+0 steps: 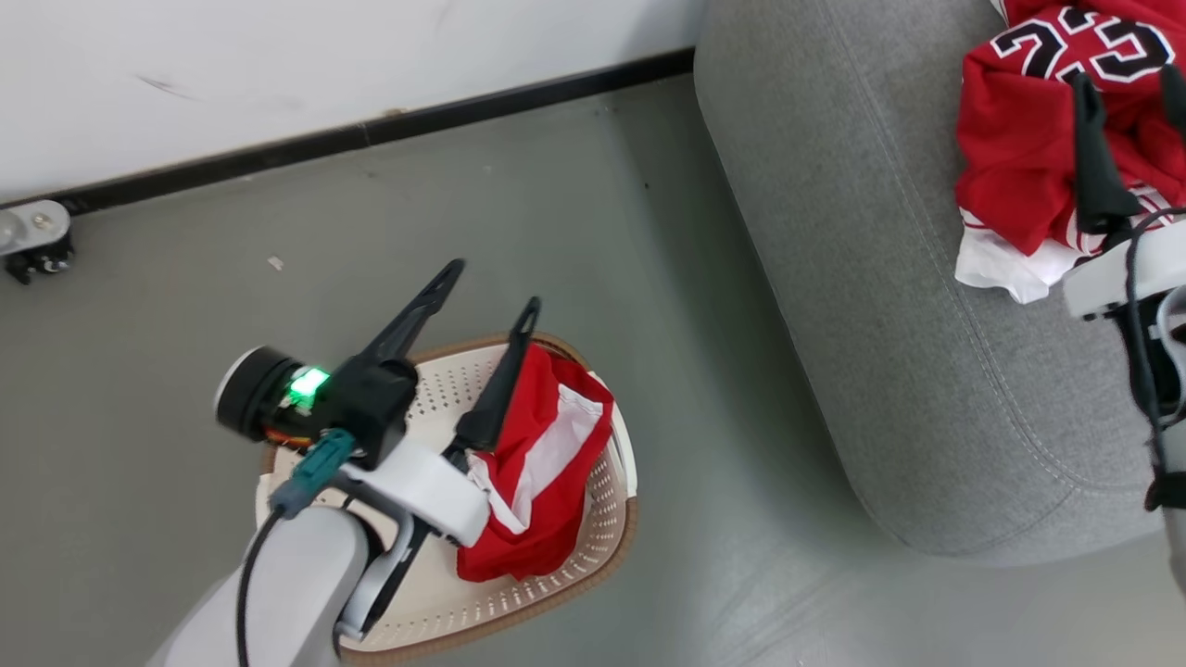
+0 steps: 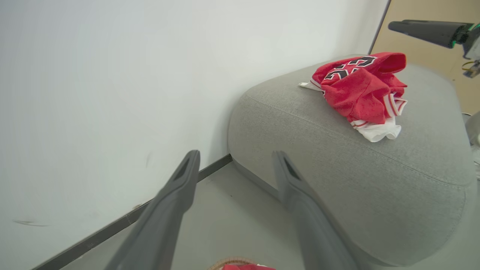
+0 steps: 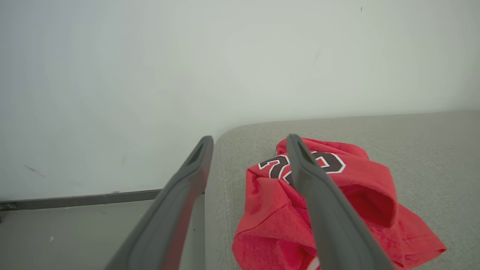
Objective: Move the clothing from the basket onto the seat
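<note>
head view | grey floor [image 1: 185, 371], white wall [image 1: 278, 56] | clothing [image 1: 1019, 139] on seat [image 1: 880, 278] | left tool [image 1: 493, 285], right tool [image 1: 1126, 79] wide

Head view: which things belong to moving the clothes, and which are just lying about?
Job:
basket; red garment in it; grey seat; red jersey and white cloth on it.

Lying about:
small grey object by the wall; pale scrap on the floor.
</note>
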